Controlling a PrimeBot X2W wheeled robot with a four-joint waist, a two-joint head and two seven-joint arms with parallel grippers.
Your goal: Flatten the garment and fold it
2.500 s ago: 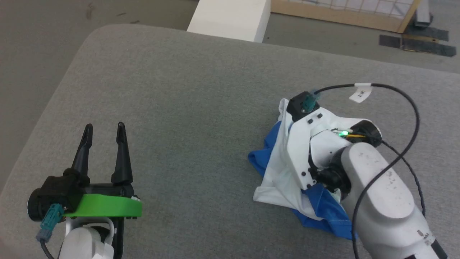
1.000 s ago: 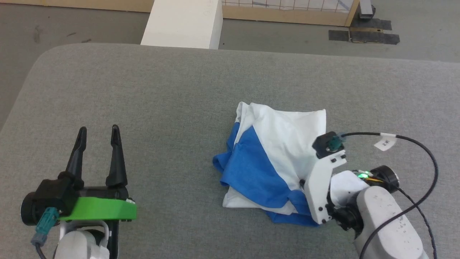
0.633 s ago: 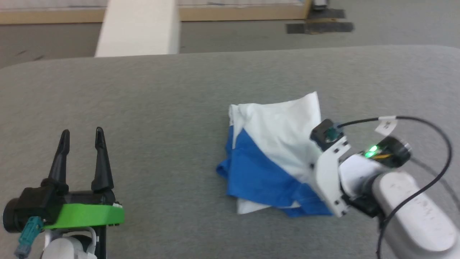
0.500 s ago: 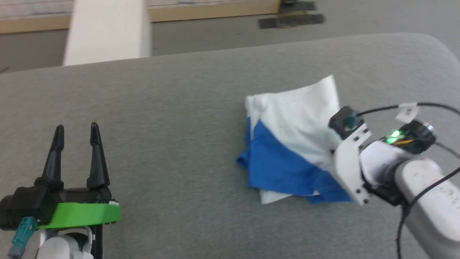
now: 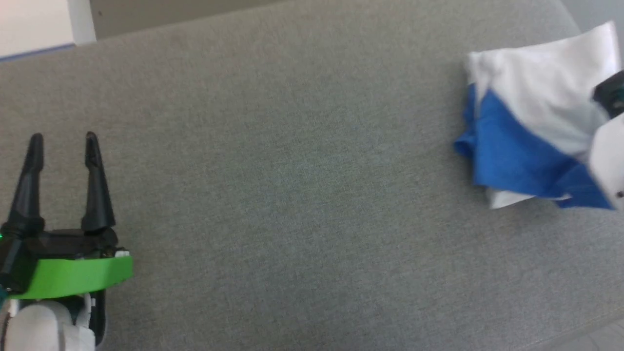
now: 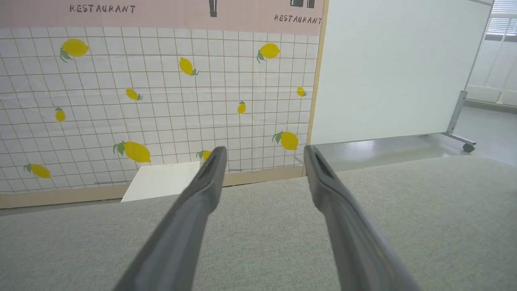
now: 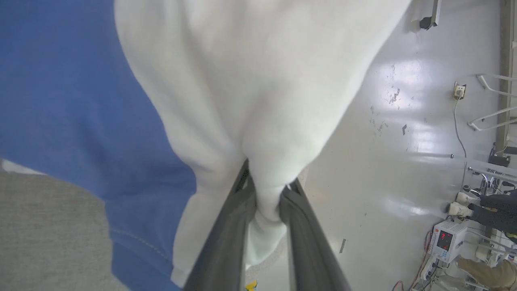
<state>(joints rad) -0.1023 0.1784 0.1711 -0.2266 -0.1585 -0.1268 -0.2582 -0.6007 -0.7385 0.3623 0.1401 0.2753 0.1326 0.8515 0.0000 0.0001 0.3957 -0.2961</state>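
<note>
while the garment (image 5: 526,112) lies bunched at the far right of the head view on the grey padded surface (image 5: 292,185), with white body cloth on top and a blue sleeve (image 5: 512,156) crumpled below it, the right gripper (image 7: 270,178) is clamped on a gathered tuck of the white cloth, which is squeezed into a narrow neck between its two dark fingers (image 7: 226,242). the left gripper (image 5: 63,139) has its fingers apart with nothing between them and hovers over bare surface, well apart from the heap. the shirt looks light, thin and completely limp. it sags and puckers around the pinch and will hold no shape of its own, so it should drape from whatever point carries it and drag the rest along the surface. the knit seems unlikely to tear, but it could creep out of smooth fingers under a hard pull. a pinch taken from the middle of a heap may also trap more than one layer, and whether that is so here cannot be told. for flattening, a mid-panel tuck is a poor handle. better holds would be two separate points on one edge, such as the hem corners or the shoulder seams where white meets blue. the free left gripper seems the natural one for the second point. the neckband and the chest print are hidden, so which side faces up cannot be told.
</note>
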